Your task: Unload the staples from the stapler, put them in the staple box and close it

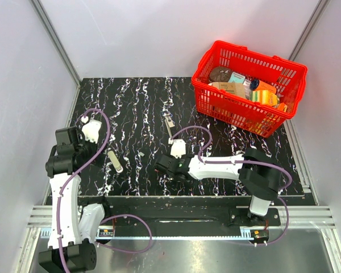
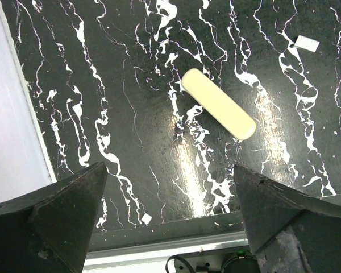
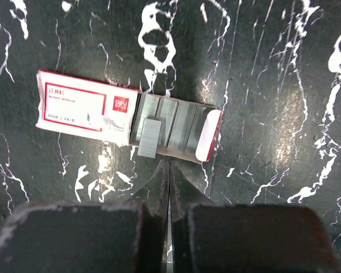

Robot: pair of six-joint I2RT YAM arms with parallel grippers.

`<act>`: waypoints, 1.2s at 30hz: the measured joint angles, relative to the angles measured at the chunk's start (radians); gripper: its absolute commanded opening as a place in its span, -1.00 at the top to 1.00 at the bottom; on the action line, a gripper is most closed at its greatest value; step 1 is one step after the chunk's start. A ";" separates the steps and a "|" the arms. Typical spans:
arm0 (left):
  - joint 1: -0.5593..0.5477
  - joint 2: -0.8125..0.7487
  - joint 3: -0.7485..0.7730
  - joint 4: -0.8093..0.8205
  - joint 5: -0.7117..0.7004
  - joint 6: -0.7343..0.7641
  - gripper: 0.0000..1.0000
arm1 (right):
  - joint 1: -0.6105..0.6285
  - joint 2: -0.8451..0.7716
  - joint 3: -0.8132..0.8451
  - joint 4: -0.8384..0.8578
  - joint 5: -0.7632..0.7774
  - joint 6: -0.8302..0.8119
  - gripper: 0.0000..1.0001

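Right end effector (image 3: 168, 168) is sitting fully closed, empty, just under the loose staple strip (image 3: 148, 138) mid-frame: light, brittle, best pinched along its sides. Left end effector (image 2: 169, 173) is hanging wide open above what's possibly the stapler (image 2: 219, 111).

A: Where can I pass?
B: Bare mat (image 1: 136, 102) mid-table. I'm seeing the red basket (image 1: 247, 85) blocking far right, the staple box (image 3: 125, 116) just ahead of my right gripper (image 3: 169, 168) — a cream bar (image 2: 219, 103) lying left.

Cream stapler (image 2: 219, 111) and open staple box (image 3: 79, 108), well apart.
The stapler lies flat at near left; grey staple strips (image 3: 173, 125) fill the slid-out tray, one loose strip (image 3: 148, 138) across its edge.
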 measured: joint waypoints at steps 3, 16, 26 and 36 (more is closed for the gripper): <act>0.000 0.017 0.000 0.000 0.000 0.000 -0.97 | 0.000 -0.003 -0.021 0.031 -0.031 -0.023 1.00; 0.000 0.022 0.000 0.000 0.000 -0.001 -0.98 | 0.001 -0.006 -0.031 0.103 -0.101 -0.089 1.00; 0.000 0.021 0.000 0.000 0.000 0.000 -0.97 | -0.005 0.012 -0.016 0.115 -0.101 -0.120 1.00; 0.000 0.021 0.000 0.000 0.001 -0.001 -0.97 | -0.029 0.021 -0.011 0.117 -0.101 -0.145 1.00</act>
